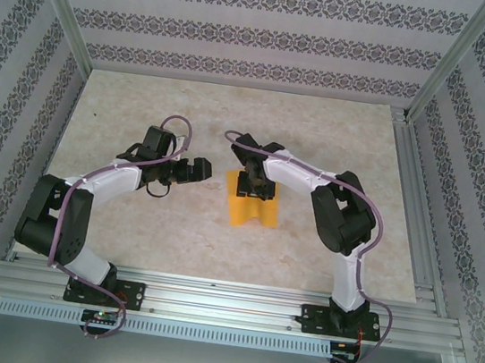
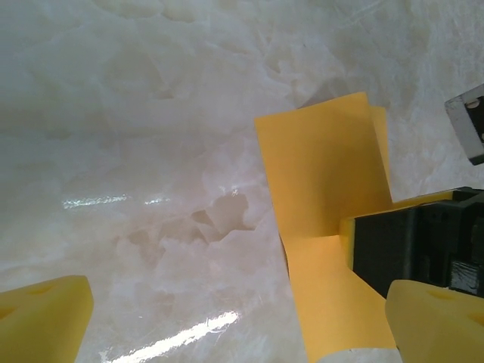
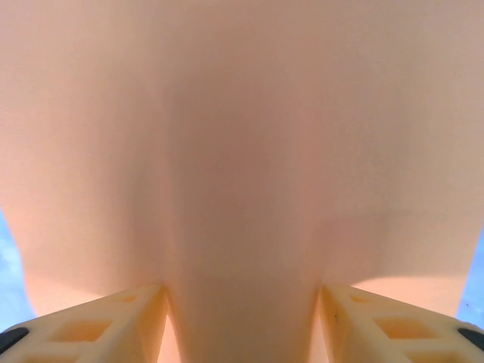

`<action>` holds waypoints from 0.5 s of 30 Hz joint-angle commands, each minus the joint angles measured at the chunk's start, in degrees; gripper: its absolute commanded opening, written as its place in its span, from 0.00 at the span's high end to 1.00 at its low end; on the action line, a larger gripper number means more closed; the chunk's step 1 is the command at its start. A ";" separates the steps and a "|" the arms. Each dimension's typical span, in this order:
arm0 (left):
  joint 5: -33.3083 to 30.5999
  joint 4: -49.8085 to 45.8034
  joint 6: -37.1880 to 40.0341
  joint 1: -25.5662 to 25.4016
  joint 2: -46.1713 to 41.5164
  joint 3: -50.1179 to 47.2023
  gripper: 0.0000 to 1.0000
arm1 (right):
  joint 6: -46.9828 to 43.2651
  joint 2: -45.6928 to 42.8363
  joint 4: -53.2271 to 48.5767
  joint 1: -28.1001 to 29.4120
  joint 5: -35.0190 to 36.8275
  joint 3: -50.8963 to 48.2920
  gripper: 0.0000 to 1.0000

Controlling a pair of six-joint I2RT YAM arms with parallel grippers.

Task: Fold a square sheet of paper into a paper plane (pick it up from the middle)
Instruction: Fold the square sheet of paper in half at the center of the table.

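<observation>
The square sheet of paper (image 1: 253,210) lies orange-yellow on the marble table (image 1: 145,105), its middle humped up and its two sides sloping down. My right gripper (image 1: 251,188) comes down on that middle. In the right wrist view the paper (image 3: 242,136) rises as a ridge between the two yellow fingers (image 3: 113,321), which press it from both sides. My left gripper (image 1: 197,171) hovers just left of the sheet, open and holding nothing. In the left wrist view the paper (image 2: 325,174) stands bent at the right, with the right gripper's black body (image 2: 423,242) on it, and my left gripper (image 2: 242,325) is wide apart.
Aluminium frame rails (image 1: 208,299) run along the near edge and up the sides. Patterned walls (image 1: 245,37) close in the back and both sides. Bare marble lies behind and in front of the paper.
</observation>
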 commanded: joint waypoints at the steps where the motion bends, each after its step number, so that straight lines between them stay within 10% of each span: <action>1: -0.87 -0.95 -0.34 -0.91 -1.01 1.53 0.00 | -0.14 -3.90 0.06 -0.70 -1.96 1.12 0.47; 15: -0.96 -1.08 -1.45 -0.88 -2.16 2.20 0.00 | 4.88 -12.90 17.89 -4.02 -21.71 -8.15 0.49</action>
